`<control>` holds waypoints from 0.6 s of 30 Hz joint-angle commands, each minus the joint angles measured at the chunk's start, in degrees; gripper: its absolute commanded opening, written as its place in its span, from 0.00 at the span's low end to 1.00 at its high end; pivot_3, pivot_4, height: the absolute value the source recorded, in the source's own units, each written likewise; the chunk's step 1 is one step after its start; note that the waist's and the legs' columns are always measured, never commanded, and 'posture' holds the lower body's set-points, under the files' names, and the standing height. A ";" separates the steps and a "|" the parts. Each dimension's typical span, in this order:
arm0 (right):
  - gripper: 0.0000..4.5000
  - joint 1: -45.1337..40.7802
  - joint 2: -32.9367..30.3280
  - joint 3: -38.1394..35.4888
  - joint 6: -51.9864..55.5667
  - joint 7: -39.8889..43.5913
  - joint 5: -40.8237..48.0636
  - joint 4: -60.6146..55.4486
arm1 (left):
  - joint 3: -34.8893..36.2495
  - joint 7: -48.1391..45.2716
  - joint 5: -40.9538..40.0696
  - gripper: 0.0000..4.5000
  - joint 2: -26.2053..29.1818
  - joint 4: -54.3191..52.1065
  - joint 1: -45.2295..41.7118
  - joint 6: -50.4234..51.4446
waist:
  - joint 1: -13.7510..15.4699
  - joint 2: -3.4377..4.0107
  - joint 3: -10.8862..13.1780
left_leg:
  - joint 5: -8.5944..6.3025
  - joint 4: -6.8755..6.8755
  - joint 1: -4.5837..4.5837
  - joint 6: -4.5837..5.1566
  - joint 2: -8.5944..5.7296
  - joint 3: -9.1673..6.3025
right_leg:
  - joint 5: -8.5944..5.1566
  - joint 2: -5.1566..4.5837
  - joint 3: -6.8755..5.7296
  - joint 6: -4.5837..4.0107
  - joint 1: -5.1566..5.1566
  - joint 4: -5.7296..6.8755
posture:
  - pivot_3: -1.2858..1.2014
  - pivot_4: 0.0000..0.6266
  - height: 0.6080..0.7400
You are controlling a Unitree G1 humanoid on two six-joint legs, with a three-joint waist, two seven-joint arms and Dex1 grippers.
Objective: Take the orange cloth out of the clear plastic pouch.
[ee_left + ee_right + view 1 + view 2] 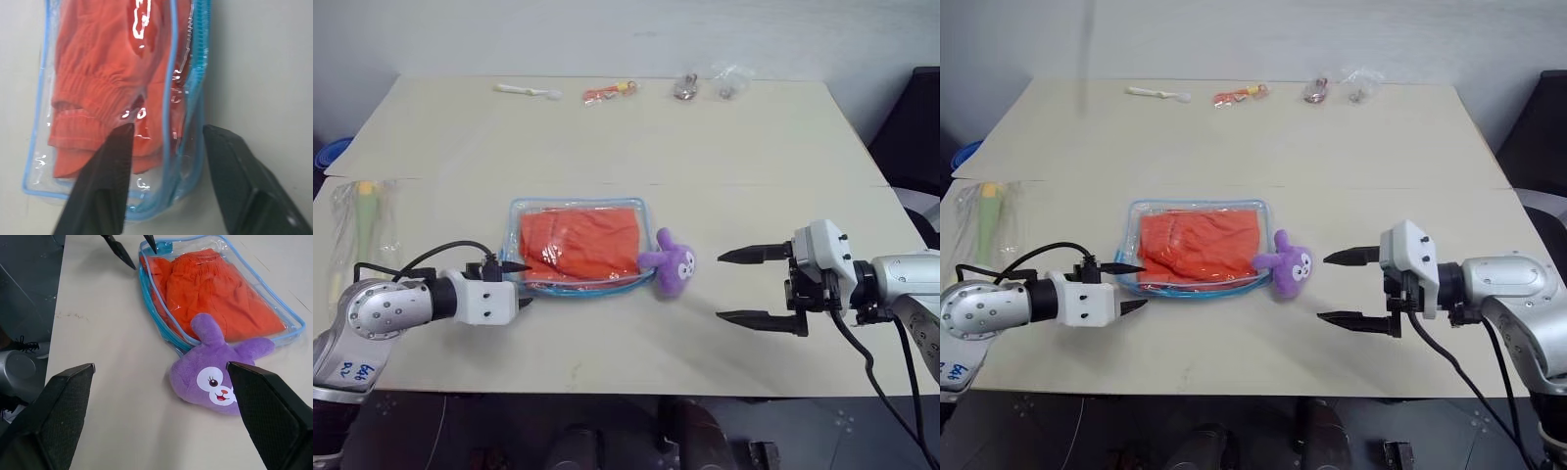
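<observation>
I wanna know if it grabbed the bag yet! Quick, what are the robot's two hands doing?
Left gripper: open, fingers at the clear plastic pouch's corner, holding nothing.
Right gripper: wide open, empty, beside the purple plush bunny.

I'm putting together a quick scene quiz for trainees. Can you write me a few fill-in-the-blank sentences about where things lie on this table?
1. The orange cloth lies ____ the clear plastic pouch.
2. The toy touching the pouch's edge is a ____ plush bunny.
3. The left gripper sits at the pouch's end with its jaws ____.
4. The right gripper is open and holds ____.

Missing words: inside; purple; open; nothing
</observation>
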 commanded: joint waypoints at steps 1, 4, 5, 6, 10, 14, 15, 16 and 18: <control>1.00 -0.40 1.21 -0.49 -0.54 -1.72 0.09 -0.42 | 4.20 -2.28 -8.18 0.86 0.25 -6.24 1.09 7.07 | 0.04 0.00 0.00 | 0.00 0.00 0.00 0.00 -0.01 0.01 | 0.00 -0.01 0.01 0.00 0.00 0.00 | 0.52 0.24 1.00; 1.00 -0.41 3.23 0.59 0.56 -4.85 -0.32 -1.40 | 9.34 -7.47 -24.59 0.99 2.38 -14.44 3.47 24.05 | -0.05 -0.03 -0.01 | 0.00 0.01 0.00 0.00 -0.01 0.01 | 0.00 -0.02 0.01 0.00 0.00 0.01 | 0.52 0.24 1.00; 1.00 -0.43 3.69 1.05 0.72 -5.55 -0.61 -1.63 | 10.88 -8.28 -28.67 0.99 3.05 -16.35 3.76 28.55 | -0.09 -0.01 -0.01 | -0.01 0.03 -0.01 -0.02 0.05 0.00 | 0.00 0.02 0.00 -0.01 -0.01 0.01 | 0.52 0.24 1.00; 1.00 -0.54 4.43 1.80 0.82 -6.42 -1.02 -1.72 | 13.15 -8.42 -34.71 0.99 4.16 -17.79 3.37 35.24 | -0.07 0.00 0.00 | -0.02 0.04 0.02 -0.04 0.05 0.01 | -0.01 0.02 0.02 -0.02 -0.01 0.04 | 0.52 0.24 1.00; 1.00 -3.88 8.37 4.57 6.27 -10.32 0.51 2.21 | 19.85 -10.23 -52.60 0.99 9.11 -18.93 0.11 51.66 | -0.15 0.04 0.02 | -0.02 0.06 0.03 -0.06 0.05 0.00 | -0.04 0.02 0.06 -0.07 0.03 0.10 | 0.52 0.24 1.00; 1.00 -9.52 12.93 8.26 11.70 -12.11 -0.08 10.26 | 20.63 -6.02 -63.40 0.99 9.59 -16.57 -8.63 58.91 | -0.39 0.07 0.02 | -0.02 0.08 0.06 -0.09 0.03 0.00 | -0.05 0.05 0.09 -0.09 0.07 0.14 | 0.52 0.24 1.00; 1.00 -10.64 13.66 8.66 12.64 -12.12 -0.01 11.82 | 20.30 -5.30 -64.29 0.99 9.60 -16.41 -9.94 59.84 | -0.41 0.10 0.02 | -0.02 0.07 0.07 -0.09 0.03 -0.03 | -0.06 0.06 0.08 -0.10 0.04 0.12 | 0.52 0.24 1.00; 1.00 -11.88 14.47 9.04 13.31 -12.27 -0.18 13.66 | 19.98 -4.98 -64.65 0.99 9.66 -16.59 -10.78 60.33 | -0.48 0.11 0.02 | -0.02 0.03 0.08 -0.09 0.01 -0.05 | -0.07 0.07 0.07 -0.12 0.00 0.13 | 0.52 0.24 1.00; 1.00 -13.43 15.37 9.51 13.88 -12.34 -0.55 16.03 | 19.53 -4.66 -64.90 0.99 9.76 -17.04 -11.57 60.91 | -1.01 0.11 0.02 | -0.02 -0.03 0.06 -0.10 0.01 -0.05 | -0.09 0.09 0.03 -0.15 -0.02 0.10 | 0.52 0.24 1.00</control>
